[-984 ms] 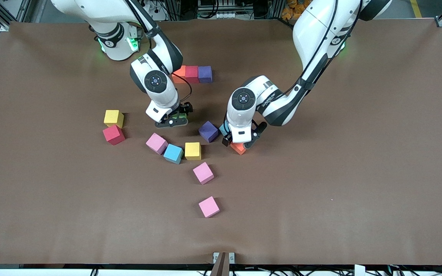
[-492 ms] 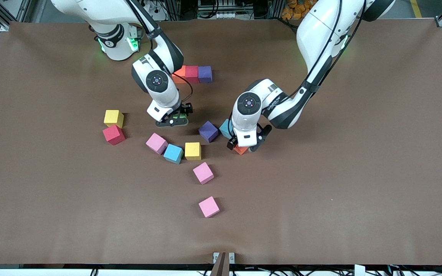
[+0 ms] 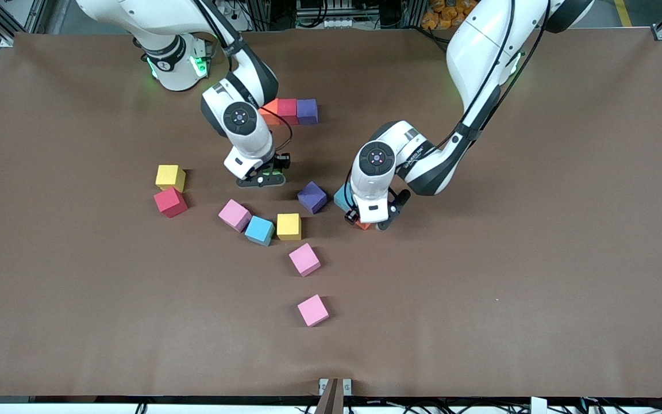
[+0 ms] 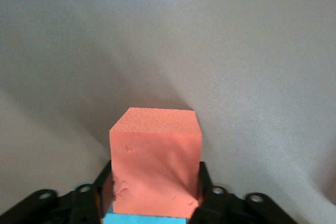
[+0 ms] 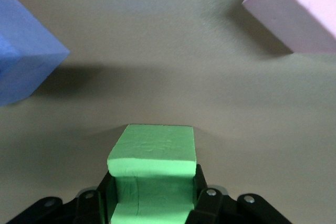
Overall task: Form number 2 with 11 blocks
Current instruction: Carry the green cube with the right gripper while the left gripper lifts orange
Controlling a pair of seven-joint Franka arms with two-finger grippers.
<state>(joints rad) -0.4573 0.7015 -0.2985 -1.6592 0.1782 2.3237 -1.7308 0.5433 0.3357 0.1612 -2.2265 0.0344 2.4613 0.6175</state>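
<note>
- The left gripper [image 3: 370, 221] is low over the table [image 3: 538, 259], its fingers closing around an orange cube [image 4: 155, 166]; in the front view only a sliver of that cube [image 3: 361, 225] shows beneath the hand.
- A light blue cube [image 3: 341, 198] sits just beside the left gripper, partly hidden by it; its blue edge [image 4: 144, 220] shows under the orange cube in the left wrist view.
- The right gripper [image 3: 262, 175] hangs over bare table, between the row of three cubes and the loose ones, its fingers pressed on a green cube [image 5: 152, 179]; a bit of green [image 3: 266, 171] shows in the front view.
- The start of the number 2 is a row of three touching cubes near the right arm's base: orange [image 3: 271, 110], red [image 3: 287, 110] and purple [image 3: 307, 111].
- A loose purple cube [image 3: 312, 197] lies tilted near the light blue one by the left gripper.
- Nearer the front camera, a mauve-pink cube [image 3: 234, 215], a second light blue cube [image 3: 260, 230] and a yellow cube [image 3: 288, 226] lie in a touching chain.
- Toward the right arm's end, another yellow cube [image 3: 170, 177] sits just beside a red cube [image 3: 170, 202].
- Two brighter pink cubes [image 3: 304, 259] [image 3: 312, 310] lie apart, nearest the front camera.
</note>
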